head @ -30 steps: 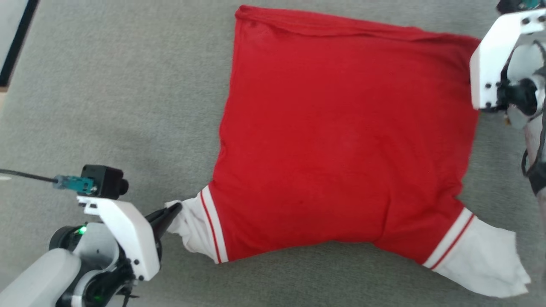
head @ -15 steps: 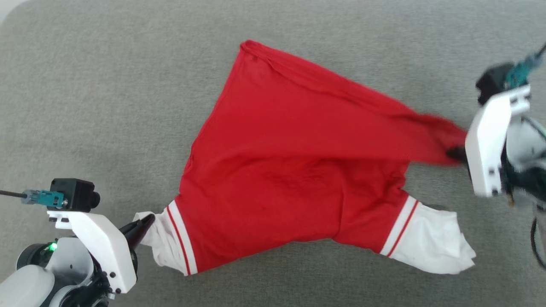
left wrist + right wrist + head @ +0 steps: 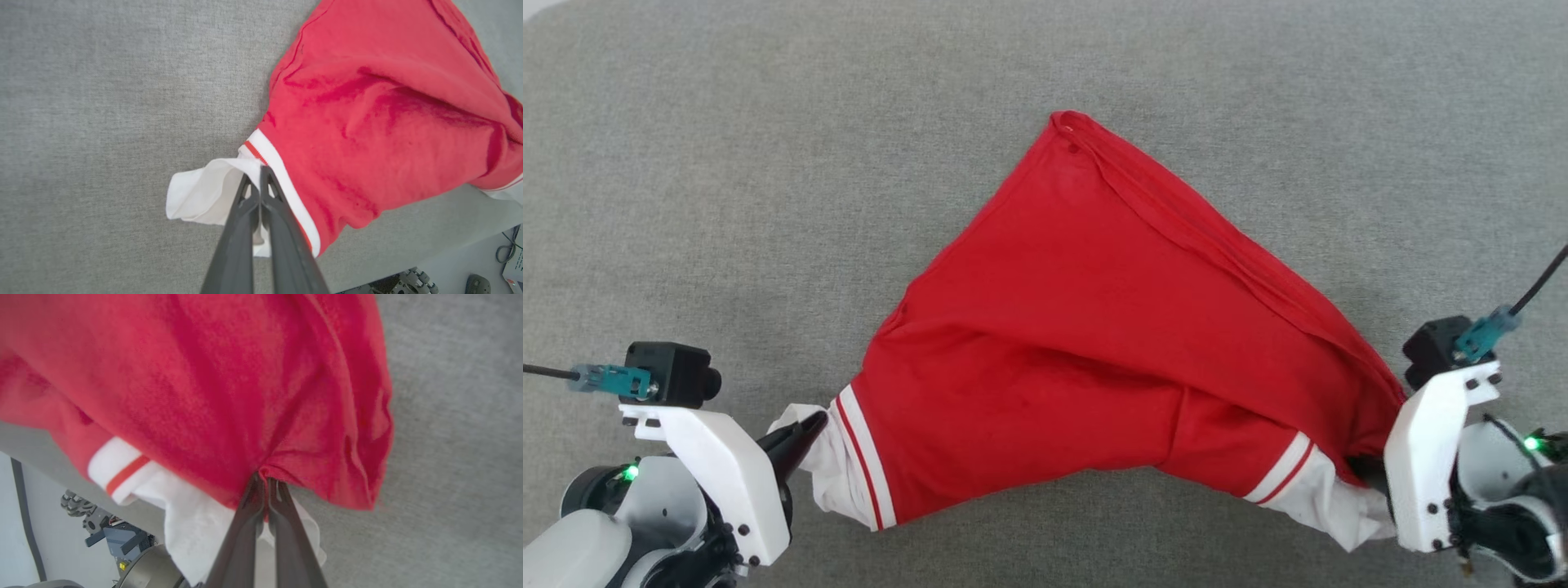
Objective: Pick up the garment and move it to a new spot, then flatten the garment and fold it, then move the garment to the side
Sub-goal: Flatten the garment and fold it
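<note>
Red garment [image 3: 1094, 343] is found on the grey cloth surface [image 3: 727, 204], spread as a triangle with its apex far and its base near.

Left gripper [image 3: 256, 175] is clamped tight on the white left sleeve end [image 3: 204, 192].

Right gripper [image 3: 263, 479] is clamped on a red hem corner [image 3: 286, 465], held just over the white right sleeve end [image 3: 192, 514].

The garment is spanned between the 2 grippers, its long axis running left to right.

The next move is judged to be laying that corner down; the right arm is nearer.

The layers pinched cannot be counted. The right fingertips are hidden behind the wrist mount [image 3: 1421, 465] in the head view.
</note>
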`<state>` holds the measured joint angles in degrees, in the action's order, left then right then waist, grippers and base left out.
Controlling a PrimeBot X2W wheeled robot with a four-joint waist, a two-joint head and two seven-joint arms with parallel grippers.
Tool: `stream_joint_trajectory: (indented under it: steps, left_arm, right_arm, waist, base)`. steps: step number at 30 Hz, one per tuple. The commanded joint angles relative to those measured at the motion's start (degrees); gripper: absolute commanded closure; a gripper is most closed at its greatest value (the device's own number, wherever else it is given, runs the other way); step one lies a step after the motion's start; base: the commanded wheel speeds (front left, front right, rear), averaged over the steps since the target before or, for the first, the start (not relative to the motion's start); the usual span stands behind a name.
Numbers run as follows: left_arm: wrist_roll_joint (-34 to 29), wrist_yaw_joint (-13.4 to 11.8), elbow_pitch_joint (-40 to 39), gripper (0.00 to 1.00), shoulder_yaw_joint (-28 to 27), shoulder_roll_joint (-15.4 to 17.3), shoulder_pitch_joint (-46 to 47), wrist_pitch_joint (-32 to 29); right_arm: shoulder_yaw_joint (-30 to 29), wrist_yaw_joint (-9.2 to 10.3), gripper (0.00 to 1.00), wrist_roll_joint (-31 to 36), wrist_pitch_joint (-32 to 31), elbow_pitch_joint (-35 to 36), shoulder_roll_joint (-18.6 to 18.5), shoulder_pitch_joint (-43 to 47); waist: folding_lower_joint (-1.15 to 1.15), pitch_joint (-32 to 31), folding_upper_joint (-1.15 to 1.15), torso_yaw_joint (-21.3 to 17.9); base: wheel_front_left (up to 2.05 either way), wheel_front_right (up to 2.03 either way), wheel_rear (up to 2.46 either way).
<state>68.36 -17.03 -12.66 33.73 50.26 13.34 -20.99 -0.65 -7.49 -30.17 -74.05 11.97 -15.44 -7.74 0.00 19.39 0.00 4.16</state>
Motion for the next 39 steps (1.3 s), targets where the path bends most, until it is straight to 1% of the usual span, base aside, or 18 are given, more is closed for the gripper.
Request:
stream_joint_trajectory:
  steps: [1,2,3,6,10,17,20,23,24,26,29,35,39]
  left_arm:
    - [0.0,0.5,0.4,1.00,0.0,-0.4,0.5,0.0]
    - [0.0,0.6,0.6,1.00,0.1,-0.5,0.7,-0.1]
    - [-0.1,0.8,0.8,1.00,0.2,-0.7,0.9,-0.1]
    - [-0.3,1.1,1.5,1.00,0.5,-1.0,1.2,-0.2]
    - [-0.2,1.5,1.9,1.00,0.8,-1.4,1.2,0.0]
    - [0.3,1.1,2.0,1.00,1.0,-2.0,0.4,0.0]
    - [0.3,1.2,1.8,1.00,1.2,-2.4,0.5,-0.1]
    - [0.0,1.4,1.8,1.00,1.7,-2.7,1.1,-0.3]
    - [-0.2,1.5,1.8,1.00,1.8,-2.9,1.3,-0.3]
    - [-0.2,1.7,1.9,1.00,2.0,-3.4,1.6,-0.4]
    - [-0.6,2.1,2.2,1.00,2.7,-4.1,2.4,-0.7]
    - [-1.7,3.7,3.3,1.00,4.4,-6.3,5.2,-1.8]
    - [-2.6,5.1,4.7,1.00,5.9,-8.1,7.4,-2.8]
  right_arm:
    - [0.9,0.00,0.68,1.2,3.2,-2.3,0.1,0.0]
    - [1.5,0.00,0.58,1.6,4.5,-3.8,0.3,0.1]
    - [1.8,0.00,0.00,2.2,5.7,-5.2,0.3,0.0]
    - [2.3,0.01,0.00,2.7,8.0,-7.1,0.1,-0.7]
    - [1.9,0.03,0.00,2.6,8.5,-5.3,-0.9,-1.1]
    - [-2.0,0.00,0.00,3.3,5.6,6.0,0.6,-1.6]
    - [-2.2,0.00,0.00,3.7,6.3,11.0,1.0,-3.5]
    - [-1.3,0.00,0.00,5.1,8.7,13.0,0.9,-6.4]
    - [-0.8,0.00,0.00,5.5,9.8,12.8,1.3,-7.6]
    - [0.7,0.00,0.00,6.6,12.4,11.8,1.0,-10.4]
    - [3.1,0.00,0.00,7.4,16.9,8.2,1.5,-15.0]
    - [7.7,0.00,0.00,8.6,24.1,-3.5,1.3,-24.7]
    - [11.1,0.00,0.00,9.0,26.4,-12.4,0.0,-30.5]
  waist:
    - [0.00,0.2,0.00,0.2]
    - [0.00,0.2,0.00,0.3]
    - [0.00,0.1,0.00,0.4]
    - [0.00,-0.2,0.00,0.7]
    - [0.00,-0.8,0.00,0.9]
    - [0.00,-2.2,0.00,1.7]
    - [0.00,-2.5,0.00,2.4]
    - [0.00,-2.6,0.00,3.3]
    - [0.00,-2.7,0.00,3.6]
    - [0.00,-2.7,0.00,4.3]
    - [0.00,-2.5,0.00,5.7]
    - [0.00,-1.5,0.00,9.6]
    - [0.00,-0.5,0.00,12.7]
  base:
    - [0.00,0.00,0.00]
    - [0.00,0.00,0.00]
    - [0.00,0.00,0.00]
    - [0.00,0.00,0.00]
    - [0.00,0.00,0.00]
    - [0.00,0.00,0.00]
    - [0.00,0.00,0.00]
    - [0.00,0.00,0.00]
    - [0.00,0.00,0.00]
    - [0.00,0.00,0.00]
    - [0.00,0.00,0.00]
    - [0.00,0.00,0.00]
    - [0.00,0.00,0.00]
